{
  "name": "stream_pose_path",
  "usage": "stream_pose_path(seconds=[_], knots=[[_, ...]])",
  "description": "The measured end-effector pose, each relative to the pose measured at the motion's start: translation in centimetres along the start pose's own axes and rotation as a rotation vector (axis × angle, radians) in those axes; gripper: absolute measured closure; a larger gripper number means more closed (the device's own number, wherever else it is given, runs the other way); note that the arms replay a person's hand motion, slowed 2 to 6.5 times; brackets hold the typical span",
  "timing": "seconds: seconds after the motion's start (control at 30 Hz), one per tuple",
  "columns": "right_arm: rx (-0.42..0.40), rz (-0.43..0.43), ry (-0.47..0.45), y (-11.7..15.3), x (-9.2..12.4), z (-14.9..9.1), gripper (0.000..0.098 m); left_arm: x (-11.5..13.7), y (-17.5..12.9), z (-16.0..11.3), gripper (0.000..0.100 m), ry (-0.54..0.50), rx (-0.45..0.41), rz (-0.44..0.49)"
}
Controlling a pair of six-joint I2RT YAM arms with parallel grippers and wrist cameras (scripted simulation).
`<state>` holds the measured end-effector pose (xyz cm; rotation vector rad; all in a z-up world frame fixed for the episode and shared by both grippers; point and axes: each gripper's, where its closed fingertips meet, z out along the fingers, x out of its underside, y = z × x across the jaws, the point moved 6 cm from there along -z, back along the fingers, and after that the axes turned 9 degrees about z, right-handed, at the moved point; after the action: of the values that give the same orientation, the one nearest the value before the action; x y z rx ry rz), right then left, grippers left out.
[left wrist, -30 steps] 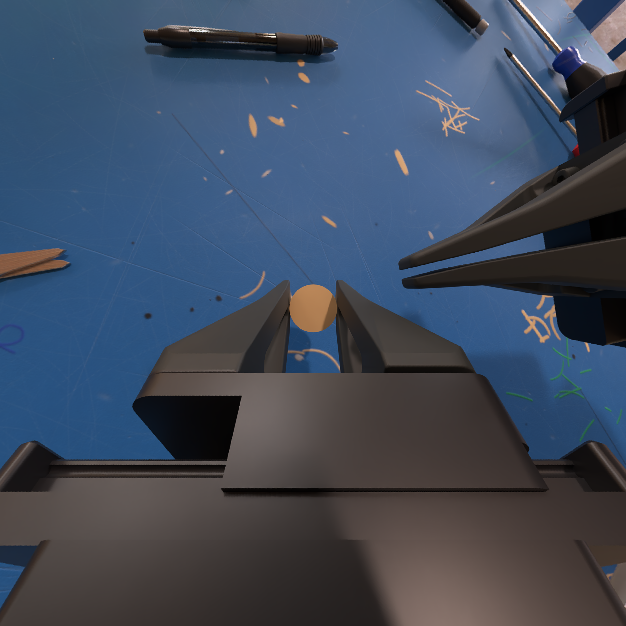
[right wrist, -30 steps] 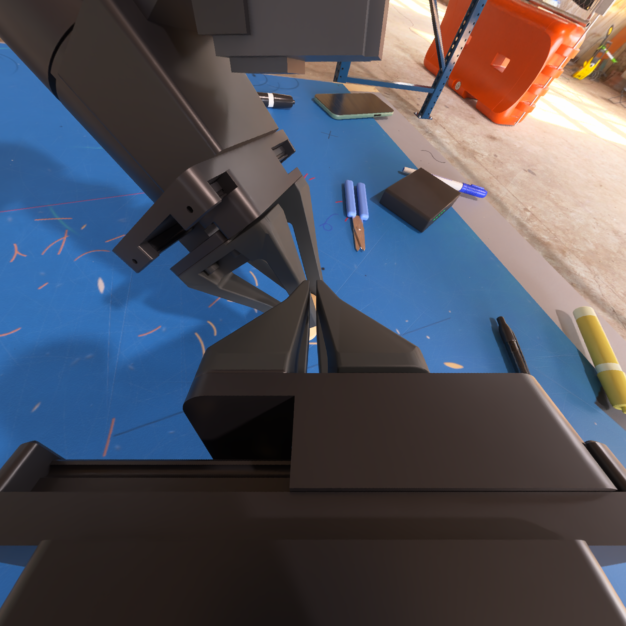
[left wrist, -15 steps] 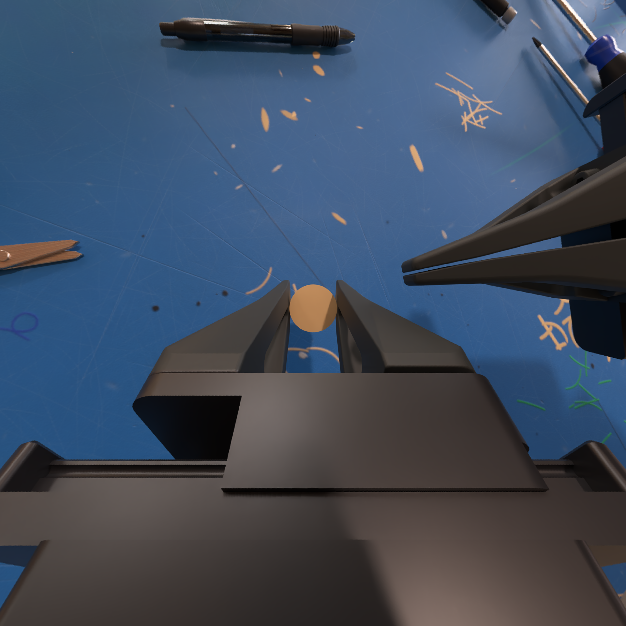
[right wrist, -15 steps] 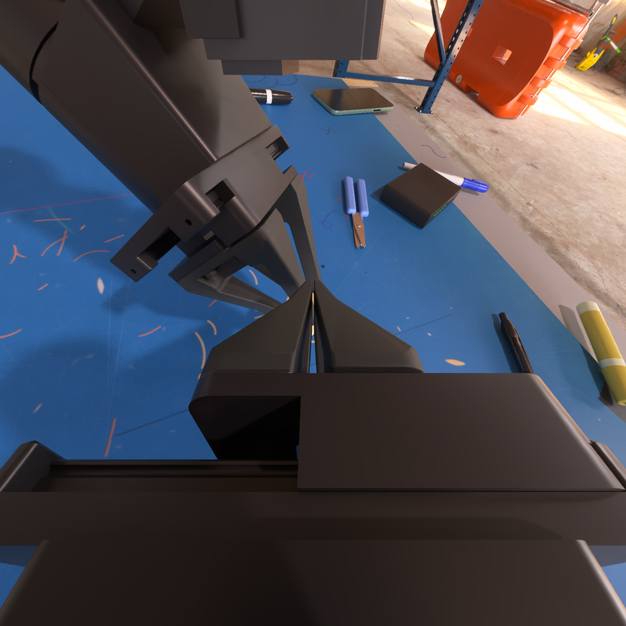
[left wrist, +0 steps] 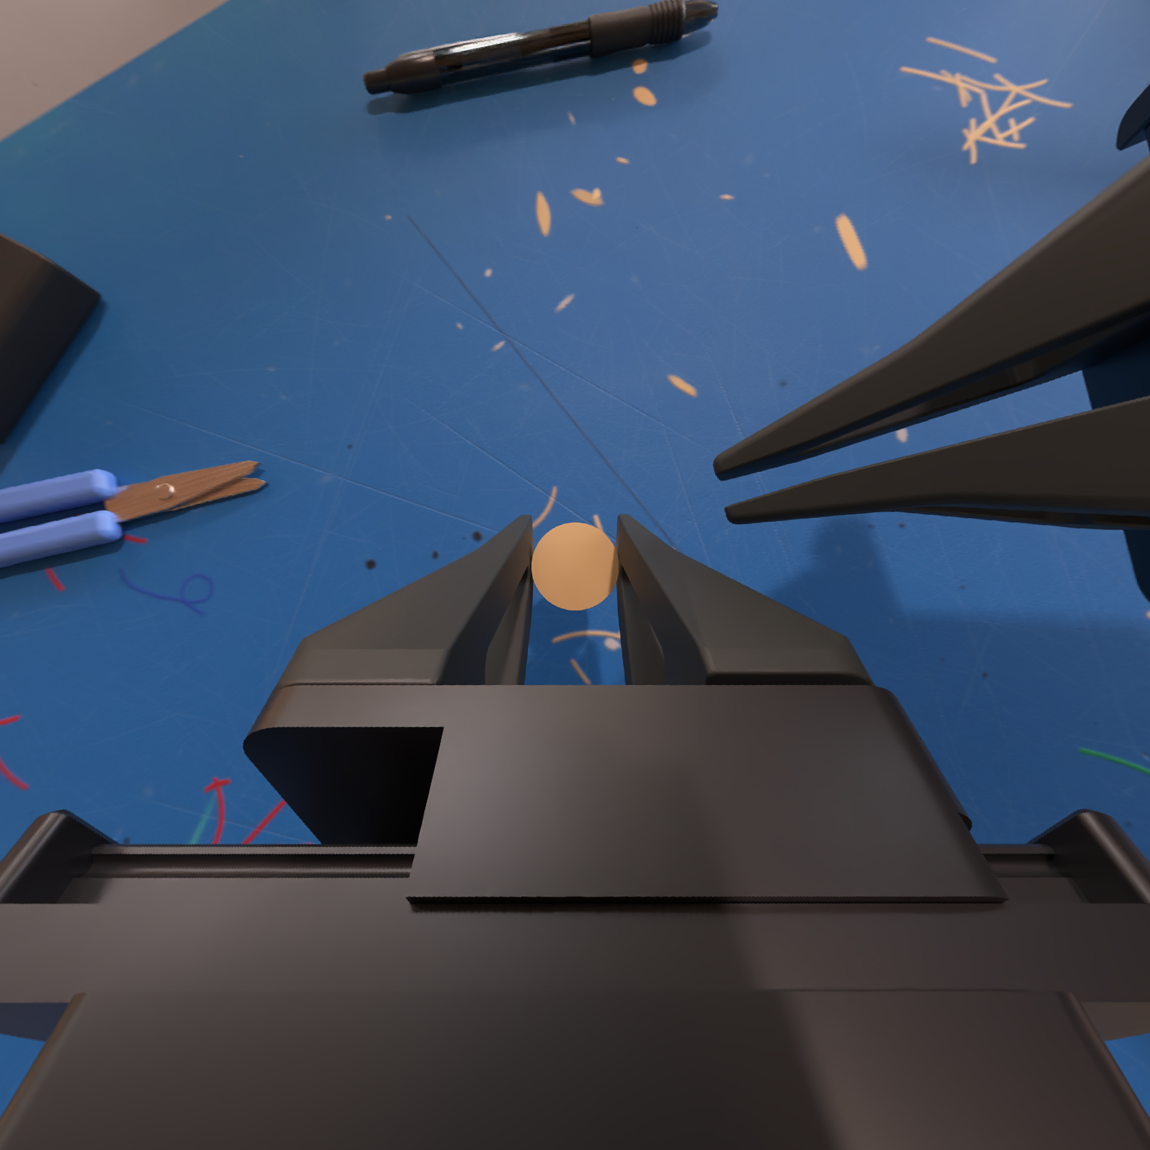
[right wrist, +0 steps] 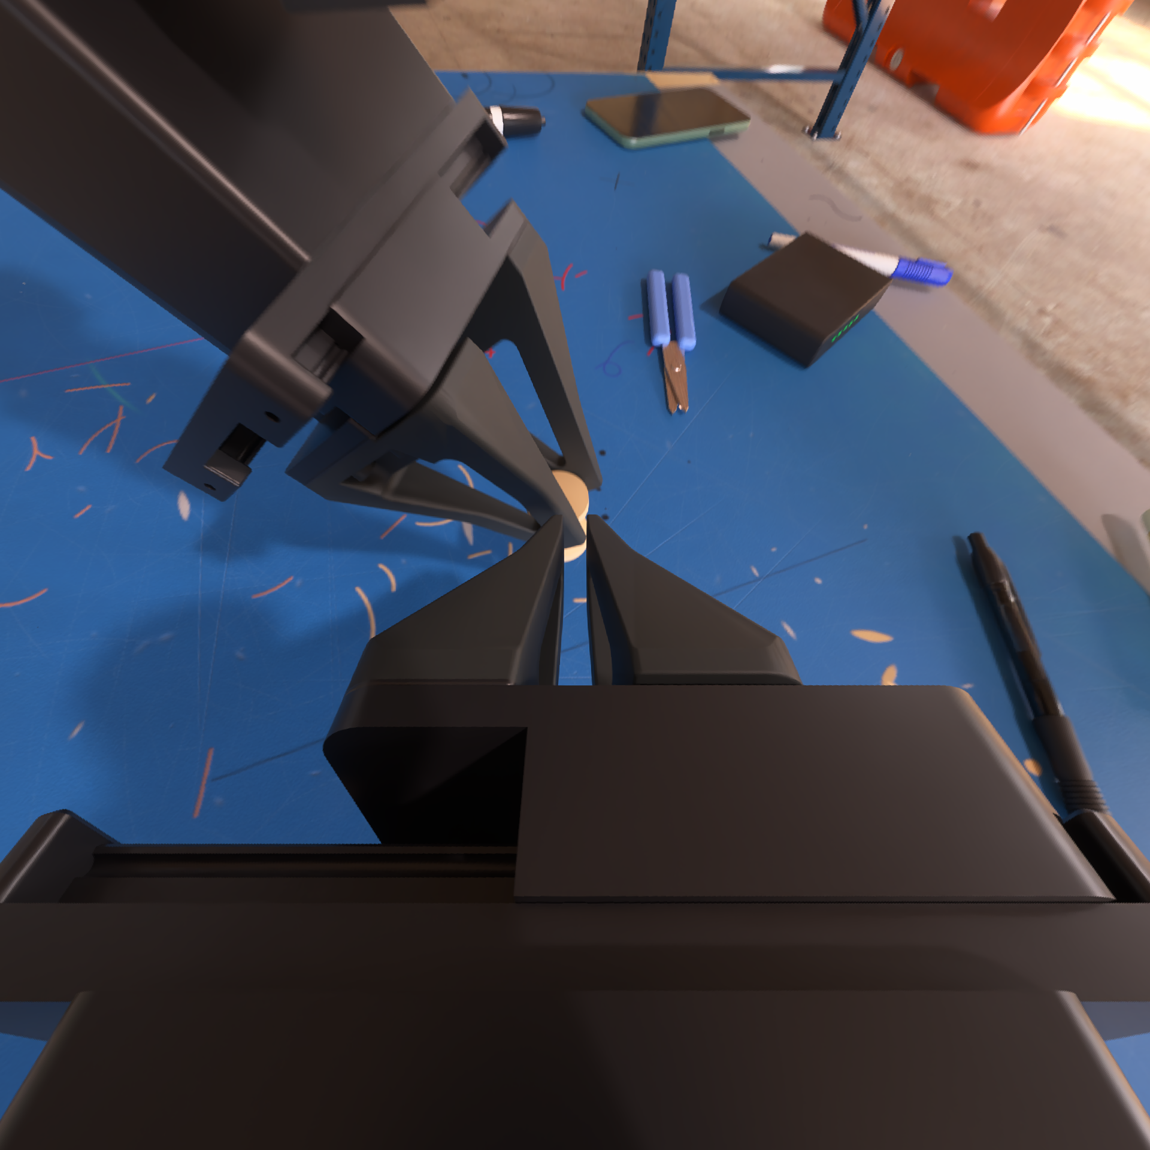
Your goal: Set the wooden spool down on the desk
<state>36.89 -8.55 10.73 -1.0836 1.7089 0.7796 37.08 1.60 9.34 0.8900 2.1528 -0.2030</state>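
Wooden spool [left wrist: 574, 565]: pale tan, smooth and unmarked; in the left wrist view only its round flat end shows, at the frame's centre. In the right wrist view [right wrist: 571, 498] it reads as a short cylinder with a flat disc on top, just above centre.
Spool's place: held between the tips of the left gripper [left wrist: 574, 563], above the blue desk [left wrist: 311, 311]; whether its lower end touches the surface cannot be told.
Left gripper: closed on the spool, one finger pressing each side of the round end. In the right wrist view [right wrist: 563, 491] it slants down from the upper left of the frame.
Right gripper [right wrist: 574, 529]: fingers set narrow with a thin gap, nothing held, tips just beside the spool. In the left wrist view [left wrist: 722, 491] it enters from the right edge, near the spool but apart from it.
Desk: blue, scratched, with orange, red and green scribbles.
Scissors [left wrist: 124, 504]: blue handles, brownish blades, at the left edge.
Black pen [left wrist: 535, 46]: lying at the top centre.
Black box [right wrist: 809, 305]: upper right in the right wrist view, a blue-capped marker [right wrist: 896, 264] behind it.
Phone [right wrist: 669, 117]: top centre, lying flat.
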Motion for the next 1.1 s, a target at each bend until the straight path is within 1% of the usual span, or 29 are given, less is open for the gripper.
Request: stream_pose_path(seconds=[0.17, 0.23, 0.3, 0.4, 0.5, 0.67, 0.77, 0.9, 1.1], knots=[[-0.003, 0.083, 0.1, -0.7, 0.8, 0.5, 0.0875, 0.1, 0.5, 0.0, 0.078, 0.029, -0.09, 0.026], [0.003, 0.104, 0.14, -0.9, 1.1, 0.7, 0.0827, 0.2, 0.8, 0.0, 0.078, 0.041, -0.122, 0.031], [0.017, 0.115, 0.174, -1.0, 1.3, 0.8, 0.0798, 0.3, 0.9, 0.1, 0.078, 0.045, -0.133, 0.032], [0.051, 0.11, 0.218, -1.2, 1.7, 0.9, 0.0786, 0.5, 1.0, 0.2, 0.078, 0.039, -0.117, 0.012], [0.104, 0.089, 0.254, -1.6, 1.9, 0.9, 0.0764, 1.0, 1.4, 0.2, 0.078, 0.033, -0.094, -0.033], [0.23, 0.033, 0.311, -2.3, 2.0, 0.6, 0.0735, 1.5, 2.3, 0.2, 0.078, 0.031, -0.073, -0.105], [0.303, 0.01, 0.37, -2.7, 2.4, 0.4, 0.0695, 1.7, 2.7, 0.1, 0.078, 0.028, -0.057, -0.148], [0.367, 0.008, 0.439, -3.1, 2.8, 0.1, 0.067, 2.0, 3.0, 0.1, 0.078, 0.029, -0.032, -0.199], [0.446, 0.018, 0.485, -3.9, 2.8, -0.4, 0.0659, 2.3, 3.2, 0.2, 0.078, 0.048, -0.02, -0.233]])
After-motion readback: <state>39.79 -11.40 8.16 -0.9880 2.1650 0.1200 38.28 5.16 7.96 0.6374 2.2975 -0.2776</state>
